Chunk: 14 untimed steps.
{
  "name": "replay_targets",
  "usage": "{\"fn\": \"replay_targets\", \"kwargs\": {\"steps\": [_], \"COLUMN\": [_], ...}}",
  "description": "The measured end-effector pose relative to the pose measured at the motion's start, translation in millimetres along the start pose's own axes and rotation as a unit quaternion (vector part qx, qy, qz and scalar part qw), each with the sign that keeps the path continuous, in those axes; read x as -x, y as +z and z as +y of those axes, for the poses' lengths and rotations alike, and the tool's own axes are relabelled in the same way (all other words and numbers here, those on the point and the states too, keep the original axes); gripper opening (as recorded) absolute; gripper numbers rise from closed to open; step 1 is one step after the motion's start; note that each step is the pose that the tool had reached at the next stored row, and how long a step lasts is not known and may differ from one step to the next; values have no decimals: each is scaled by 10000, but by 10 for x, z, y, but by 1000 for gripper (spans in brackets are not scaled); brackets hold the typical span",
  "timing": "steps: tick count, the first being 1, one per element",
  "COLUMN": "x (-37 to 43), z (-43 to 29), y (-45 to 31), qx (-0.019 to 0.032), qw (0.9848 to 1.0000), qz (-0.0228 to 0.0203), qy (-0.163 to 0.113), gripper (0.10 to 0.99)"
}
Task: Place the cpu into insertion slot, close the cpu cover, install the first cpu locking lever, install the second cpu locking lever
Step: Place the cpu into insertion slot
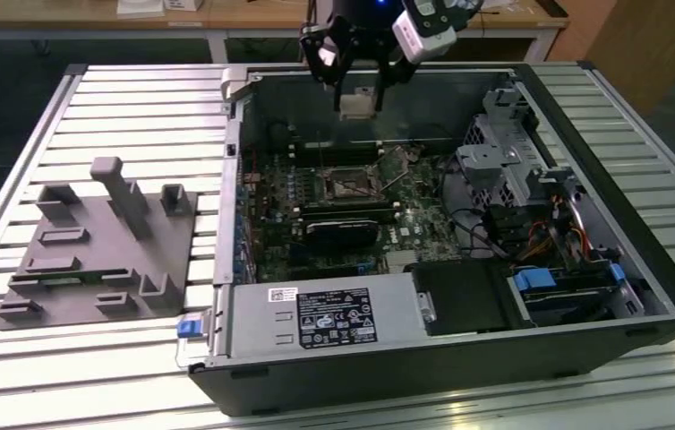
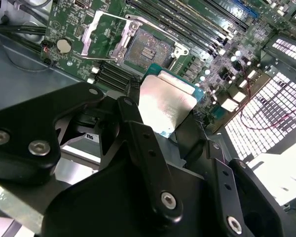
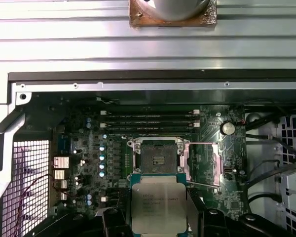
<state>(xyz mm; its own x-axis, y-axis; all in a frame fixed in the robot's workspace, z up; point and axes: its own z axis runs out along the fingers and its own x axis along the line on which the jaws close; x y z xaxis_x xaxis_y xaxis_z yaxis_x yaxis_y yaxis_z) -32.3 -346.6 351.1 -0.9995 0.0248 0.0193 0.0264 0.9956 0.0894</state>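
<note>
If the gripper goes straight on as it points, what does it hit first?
Likely the insertion slot: the cpu held in the gripper hangs over it, nothing between. Exact alignment is unclear.

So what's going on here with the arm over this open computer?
The gripper is shut on the cpu and holds it in the air above the open computer case. On the green board below, the insertion slot lies bare, with the cpu cover swung open beside it. The chip is not yet seated in the slot, and the cover is not closed.
</note>
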Motion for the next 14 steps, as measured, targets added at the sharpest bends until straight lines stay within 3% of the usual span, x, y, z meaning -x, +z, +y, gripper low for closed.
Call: {"fn": "replay_targets", "kwargs": {"steps": [14], "x": [2], "z": [-9], "y": [101], "qx": [0], "qw": [10000], "qz": [0], "qy": [0], "gripper": [537]}}
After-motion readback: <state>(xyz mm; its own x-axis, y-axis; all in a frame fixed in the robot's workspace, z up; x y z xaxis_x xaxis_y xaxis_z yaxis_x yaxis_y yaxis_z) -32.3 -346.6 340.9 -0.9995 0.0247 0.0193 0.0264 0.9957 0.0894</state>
